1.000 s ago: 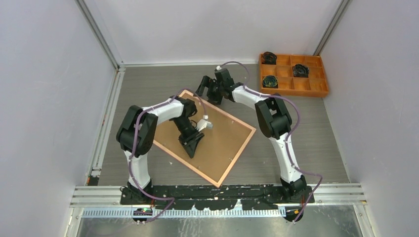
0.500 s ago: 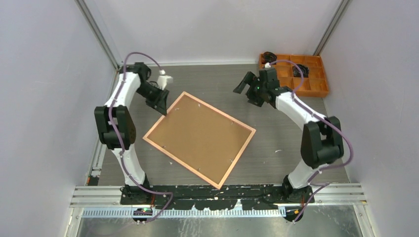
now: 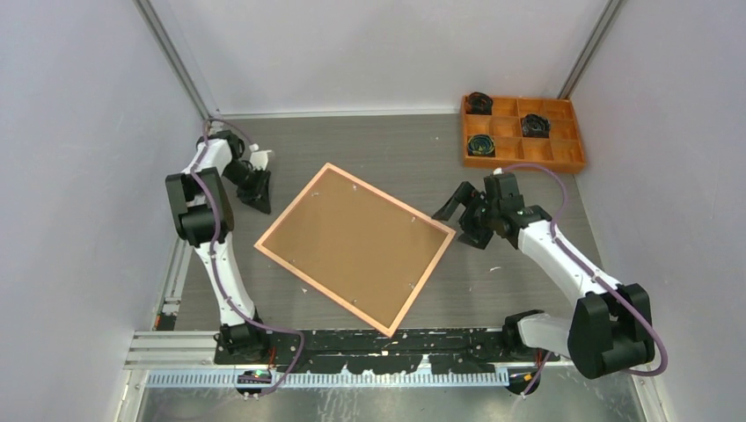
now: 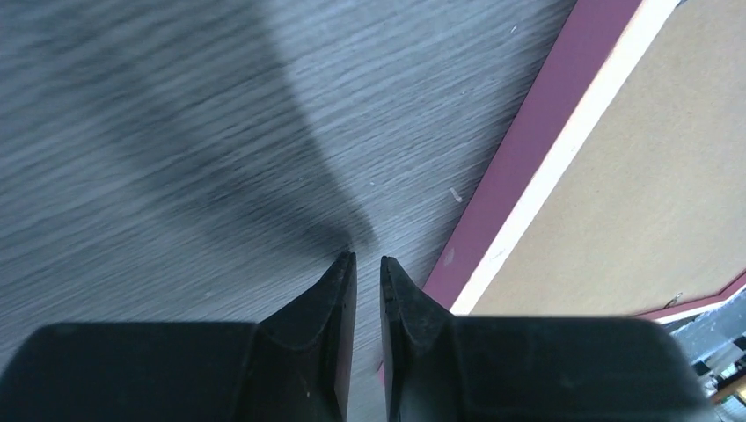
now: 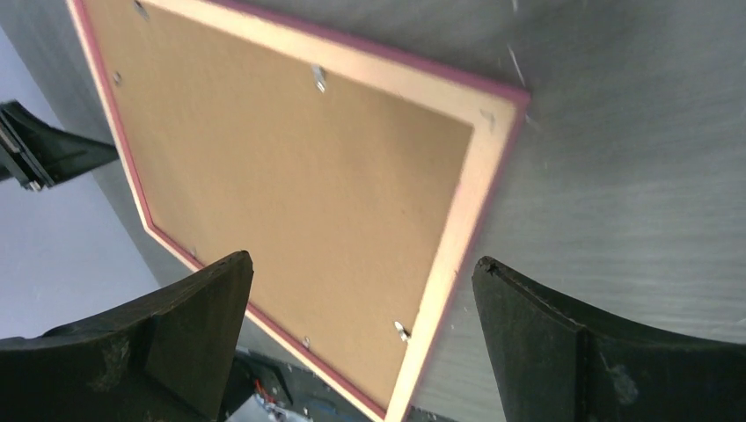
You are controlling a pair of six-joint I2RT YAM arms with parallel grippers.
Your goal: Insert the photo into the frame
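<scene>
The frame [image 3: 324,287] lies back up on the table, board [image 3: 356,235] in place. No photo shows, so we judge it already inside. Our left gripper [image 3: 264,207] sits near the left corner, fingers almost together on nothing, and our right gripper [image 3: 456,224] gapes empty at the right corner. Flipping the frame next would need a grip on that thin edge.

We see a grey wood-grain table [image 3: 396,149]; on it the frame [image 3: 356,244] lies back-up, and an orange tray [image 3: 528,163] sits far right.
</scene>
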